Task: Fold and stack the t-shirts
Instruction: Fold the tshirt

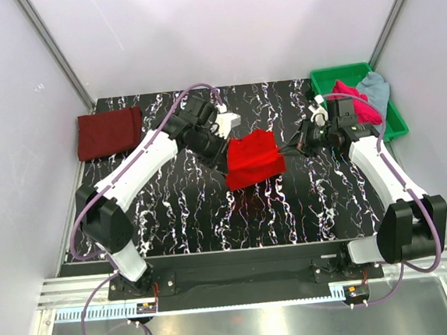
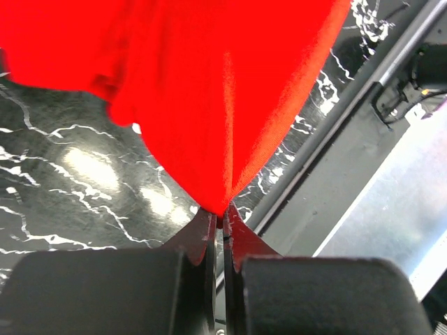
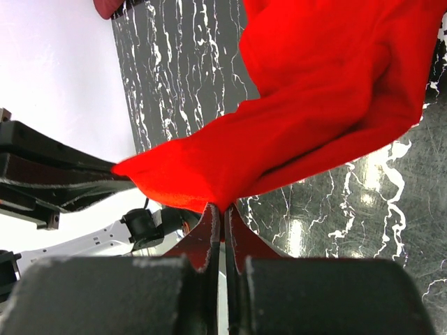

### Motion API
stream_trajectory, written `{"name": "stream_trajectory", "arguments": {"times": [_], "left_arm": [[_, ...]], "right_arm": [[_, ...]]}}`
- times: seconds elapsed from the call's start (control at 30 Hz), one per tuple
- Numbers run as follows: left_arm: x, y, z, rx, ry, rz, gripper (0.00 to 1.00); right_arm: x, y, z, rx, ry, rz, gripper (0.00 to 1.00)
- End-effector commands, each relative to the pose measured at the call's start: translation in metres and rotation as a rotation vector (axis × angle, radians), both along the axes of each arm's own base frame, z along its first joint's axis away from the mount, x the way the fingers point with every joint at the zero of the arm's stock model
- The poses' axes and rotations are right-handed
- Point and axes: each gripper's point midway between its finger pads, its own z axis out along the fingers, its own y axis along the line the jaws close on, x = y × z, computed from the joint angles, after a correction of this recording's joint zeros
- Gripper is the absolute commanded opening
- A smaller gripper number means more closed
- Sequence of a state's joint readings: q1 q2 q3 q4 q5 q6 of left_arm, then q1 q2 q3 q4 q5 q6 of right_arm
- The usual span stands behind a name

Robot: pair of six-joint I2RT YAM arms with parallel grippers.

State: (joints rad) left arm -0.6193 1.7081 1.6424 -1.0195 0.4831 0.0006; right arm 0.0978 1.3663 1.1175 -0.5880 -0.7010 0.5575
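The bright red t-shirt [image 1: 253, 158] hangs partly folded over the middle of the black marbled table [image 1: 180, 210]. My left gripper [image 1: 227, 146] is shut on its left near corner; the cloth [image 2: 209, 84] runs up from the pinched jaws. My right gripper [image 1: 285, 150] is shut on its right edge, and the red cloth [image 3: 314, 105] spreads away from the jaws. The dark maroon t-shirt [image 1: 109, 133] lies folded at the far left. The magenta-pink t-shirt [image 1: 352, 98] and the pale grey-blue t-shirt [image 1: 375, 89] lie crumpled in the green tray [image 1: 396, 125].
White walls close in the table on three sides. A black rail and a metal strip [image 1: 241, 279] run along the near edge by the arm bases. The green tray stands at the far right corner.
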Motion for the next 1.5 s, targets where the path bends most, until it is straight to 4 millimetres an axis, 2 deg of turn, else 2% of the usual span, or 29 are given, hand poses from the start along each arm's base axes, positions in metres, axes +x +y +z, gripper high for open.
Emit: {"name": "stream_trajectory", "arguments": {"times": [0.0, 0.2, 0.33, 0.4, 0.43, 0.47, 0.5, 0.53, 0.57, 0.6, 0.67, 0.7, 0.77, 0.8, 0.93, 0.97, 1.0, 1.07, 1.1, 1.13, 1.17, 1.2, 1.23, 1.27, 1.3, 1.37, 1.4, 1.43, 1.47], "left_arm": [[0.021, 0.010, 0.015, 0.008, -0.099, 0.048, 0.00], [0.059, 0.021, -0.001, 0.031, -0.080, 0.108, 0.00], [0.082, 0.018, -0.020, 0.042, -0.046, 0.120, 0.00], [0.097, 0.016, -0.028, 0.042, -0.035, 0.132, 0.00], [0.103, 0.015, -0.030, 0.040, -0.033, 0.134, 0.00], [0.112, 0.013, -0.027, 0.033, -0.051, 0.139, 0.00], [0.123, 0.015, -0.041, 0.044, -0.033, 0.151, 0.00], [0.130, 0.015, -0.045, 0.043, -0.031, 0.158, 0.00], [0.142, 0.013, -0.041, 0.033, -0.053, 0.164, 0.00], [0.152, 0.015, -0.056, 0.047, -0.041, 0.172, 0.00], [0.171, 0.011, -0.057, 0.037, -0.069, 0.181, 0.00], [0.179, 0.012, -0.072, 0.048, -0.059, 0.187, 0.00], [0.194, 0.011, -0.076, 0.048, -0.077, 0.201, 0.00], [0.202, 0.013, -0.090, 0.066, -0.078, 0.214, 0.00], [0.233, 0.018, -0.107, 0.101, -0.133, 0.286, 0.00], [0.241, 0.019, -0.110, 0.111, -0.151, 0.303, 0.06], [0.250, 0.023, -0.110, 0.134, -0.184, 0.328, 0.07], [0.258, 0.025, -0.102, 0.141, -0.222, 0.352, 0.12], [0.263, 0.029, -0.097, 0.161, -0.251, 0.376, 0.21], [0.266, 0.032, -0.091, 0.168, -0.272, 0.390, 0.31], [0.268, 0.033, -0.077, 0.167, -0.307, 0.402, 0.39], [0.271, 0.040, -0.067, 0.191, -0.341, 0.429, 0.62], [0.273, 0.043, -0.057, 0.198, -0.366, 0.444, 0.72], [0.273, 0.046, -0.033, 0.188, -0.411, 0.462, 0.80], [0.273, 0.047, -0.021, 0.181, -0.435, 0.466, 0.82], [0.267, 0.048, 0.011, 0.157, -0.483, 0.471, 0.86], [0.264, 0.050, 0.016, 0.165, -0.492, 0.482, 0.92], [0.256, 0.052, 0.008, 0.177, -0.464, 0.478, 0.95], [0.245, 0.049, 0.012, 0.149, -0.437, 0.450, 0.98]], "right_arm": [[0.012, -0.002, 0.009, 0.005, -0.059, -0.010, 0.00], [0.041, 0.000, -0.002, -0.008, -0.054, 0.002, 0.00], [0.068, 0.001, -0.020, -0.025, -0.038, 0.011, 0.00], [0.084, 0.002, -0.016, -0.027, -0.063, 0.013, 0.00], [0.092, 0.002, -0.027, -0.028, -0.041, 0.014, 0.00], [0.104, 0.003, -0.021, -0.029, -0.070, 0.012, 0.00], [0.111, 0.004, -0.023, -0.028, -0.074, 0.014, 0.00], [0.119, 0.005, -0.036, -0.029, -0.053, 0.017, 0.00], [0.131, 0.006, -0.033, -0.030, -0.071, 0.013, 0.00], [0.138, 0.006, -0.037, -0.031, -0.071, 0.013, 0.00], [0.156, 0.007, -0.053, -0.041, -0.062, 0.012, 0.00], [0.163, 0.007, -0.071, -0.045, -0.033, 0.015, 0.00], [0.178, 0.009, -0.077, -0.048, -0.053, 0.019, 0.00], [0.183, 0.009, -0.092, -0.052, -0.032, 0.023, 0.01], [0.207, 0.009, -0.104, -0.067, -0.069, 0.022, 0.15], [0.210, 0.009, -0.106, -0.070, -0.075, 0.023, 0.19], [0.213, 0.009, -0.108, -0.075, -0.082, 0.025, 0.32], [0.220, 0.008, -0.098, -0.084, -0.112, 0.017, 0.44], [0.220, 0.007, -0.088, -0.086, -0.139, 0.021, 0.49], [0.222, 0.006, -0.081, -0.093, -0.157, 0.018, 0.63], [0.221, 0.006, -0.075, -0.098, -0.169, 0.017, 0.65], [0.220, 0.003, -0.058, -0.102, -0.203, 0.015, 0.66], [0.217, 0.003, -0.053, -0.102, -0.210, 0.020, 0.66], [0.215, 0.004, -0.045, -0.099, -0.221, 0.023, 0.66], [0.211, 0.004, -0.030, -0.093, -0.246, 0.023, 0.66], [0.203, 0.006, -0.021, -0.068, -0.244, 0.027, 0.66], [0.200, 0.008, -0.012, -0.054, -0.262, 0.029, 0.66], [0.194, 0.010, -0.014, -0.035, -0.247, 0.041, 0.66], [0.191, 0.012, -0.013, -0.019, -0.237, 0.042, 0.66]]}}
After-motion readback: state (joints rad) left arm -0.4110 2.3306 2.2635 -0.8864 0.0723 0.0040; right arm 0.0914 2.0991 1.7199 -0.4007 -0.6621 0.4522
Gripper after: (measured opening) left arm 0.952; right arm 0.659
